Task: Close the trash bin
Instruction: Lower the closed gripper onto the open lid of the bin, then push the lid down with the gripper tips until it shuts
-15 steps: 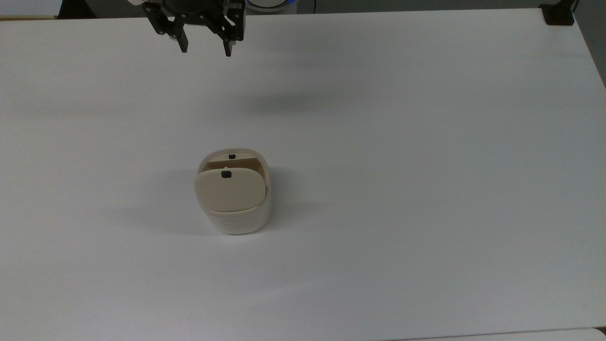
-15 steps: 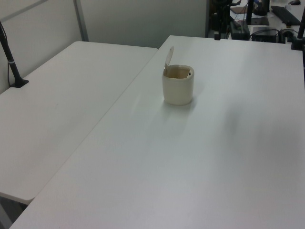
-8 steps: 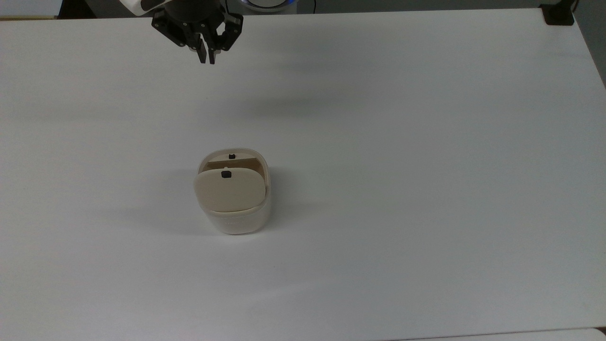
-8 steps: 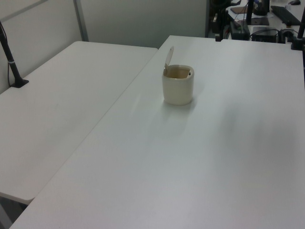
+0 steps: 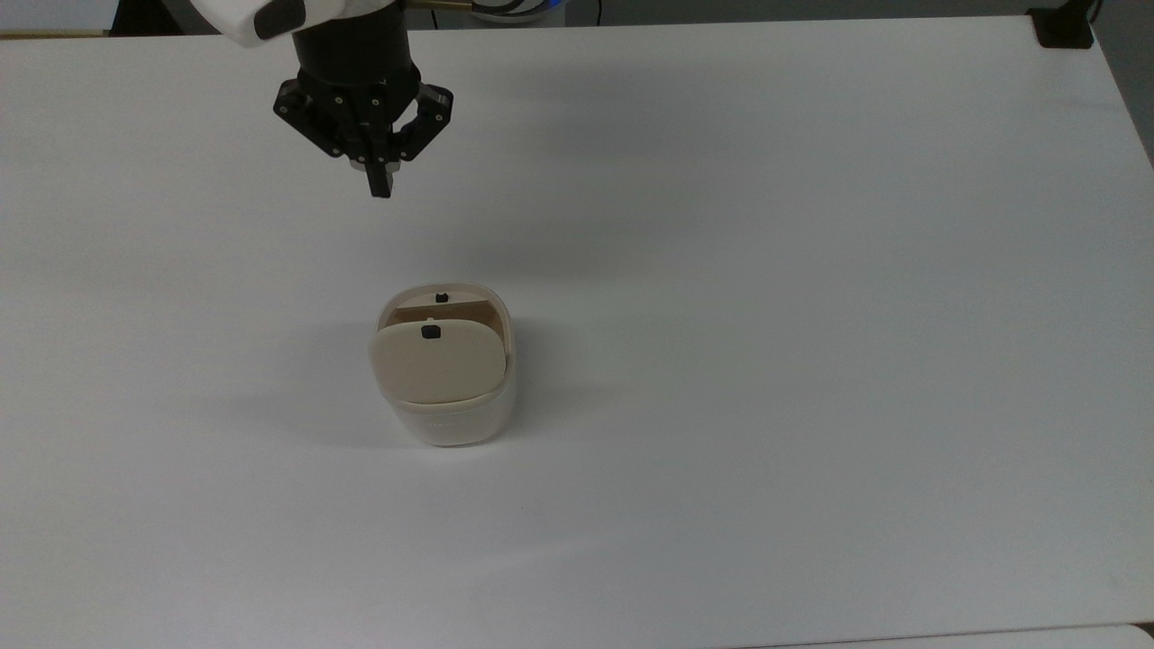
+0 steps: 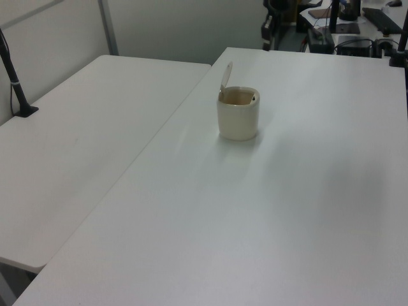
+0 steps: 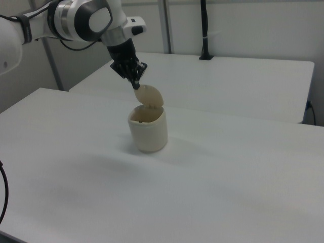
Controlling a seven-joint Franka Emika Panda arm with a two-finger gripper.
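The cream-white trash bin (image 5: 448,410) (image 6: 238,118) (image 7: 148,131) stands in the middle of the white table (image 5: 811,270) with its beige lid (image 5: 435,365) (image 6: 225,76) (image 7: 148,94) hinged up and open. A small black button (image 5: 431,333) marks the lid, and the brownish inside (image 5: 451,312) shows. My gripper (image 5: 381,187) (image 7: 135,84) hangs shut with nothing in it, above the table and toward the top view's top from the bin. In the right view its fingertips sit close to the lid's upper left edge; contact cannot be told.
A second white table (image 6: 83,121) stands beside this one on the left view's left, with a black pole (image 6: 14,76) clamped to it. A black clamp (image 5: 1062,27) sits on the table's corner at the top view's top right. Desks with equipment (image 6: 357,25) lie beyond.
The gripper's fingers went from wide apart to shut. The arm has travelled down the top view toward the bin. The bin and its lid have not moved.
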